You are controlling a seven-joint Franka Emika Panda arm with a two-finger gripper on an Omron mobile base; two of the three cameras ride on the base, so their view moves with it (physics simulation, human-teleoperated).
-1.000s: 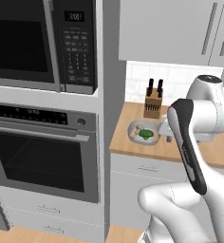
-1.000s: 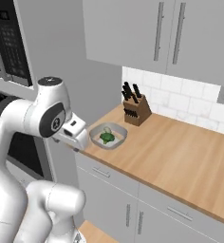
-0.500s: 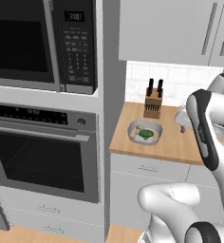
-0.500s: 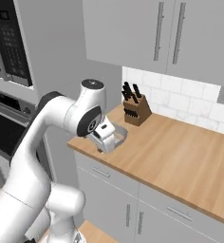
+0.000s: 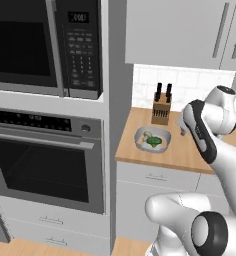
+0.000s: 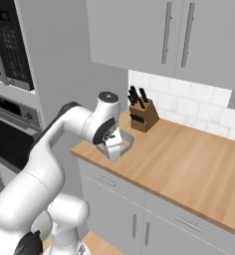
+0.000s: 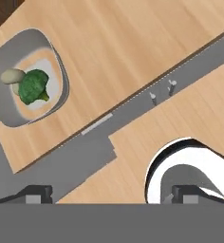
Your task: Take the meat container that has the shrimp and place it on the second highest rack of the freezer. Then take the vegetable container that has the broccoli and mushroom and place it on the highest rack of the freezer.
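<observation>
A grey vegetable container [image 5: 152,139] [image 6: 126,141] [image 7: 9,111] sits near the left end of the wooden counter [image 5: 190,155]. It holds a dark green broccoli [image 7: 33,86] [image 5: 154,142] and a pale mushroom [image 7: 12,76] [image 5: 146,135]. My gripper [image 5: 182,126] [image 6: 114,148] [image 7: 111,193] hangs open over the counter's front edge, just right of the bowl and above it. Nothing is between its fingertips [image 7: 38,192]. In the right base view the hand covers part of the bowl's front rim.
A knife block [image 5: 161,109] [image 6: 142,113] stands behind the bowl against the tiled wall. A built-in oven [image 5: 45,170] and microwave [image 5: 40,45] fill the tall cabinet to the left. Wall cabinets [image 6: 154,35] hang overhead. The counter [image 6: 189,164] runs on to the right.
The arm has swung right, from beside the oven column to over the counter's front edge by the bowl. The jaws stay open. The bowl has not moved.
</observation>
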